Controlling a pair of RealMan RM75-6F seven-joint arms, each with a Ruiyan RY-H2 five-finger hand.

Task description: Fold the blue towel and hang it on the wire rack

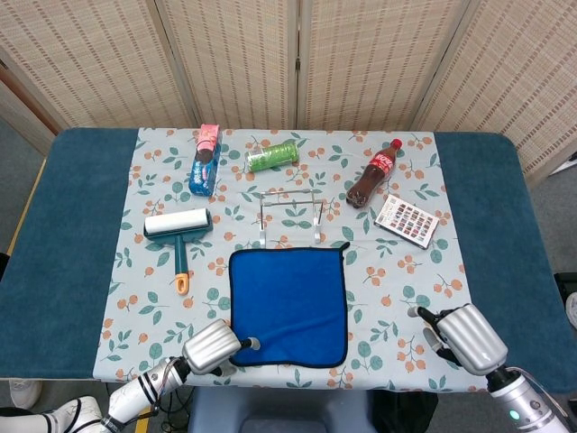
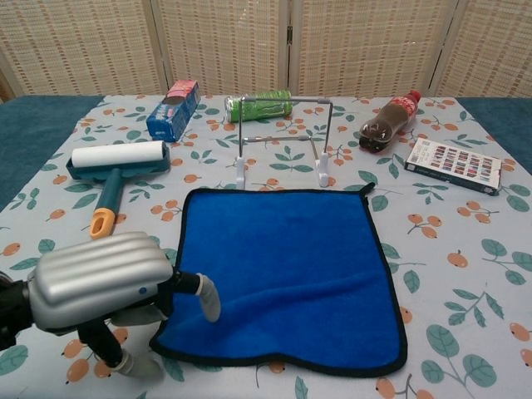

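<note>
The task has barely begun. The blue towel (image 1: 288, 307) lies spread flat and unfolded on the floral tablecloth (image 1: 397, 280), at the near middle of the table, with one corner loop pointing out to the far right, away from the wire rack (image 1: 290, 215). The rack stands empty just beyond the towel's far edge, close to it but apart. All folding and the hanging are left to do.

The left hand (image 1: 215, 346) is at the towel's near-left corner. In the chest view its fingers (image 2: 207, 297) reach over the towel's left edge, with other fingertips down on the cloth beside the hem. It grips nothing as far as I can see; whether a fingertip touches the towel I cannot tell. The likely step in hand is taking that corner for the first fold.

The right hand (image 1: 462, 336) sits near the near-right edge of the tablecloth, well apart from the towel, holding nothing, its fingers partly curled toward the towel.

Count: one towel and one rack. One lint roller (image 1: 178, 231) lies to the left. Along the far side are one cookie box (image 1: 206, 161), one green can (image 1: 272, 156) on its side and one cola bottle (image 1: 373, 173) lying down. One flat printed box (image 1: 406, 221) lies at right.
</note>
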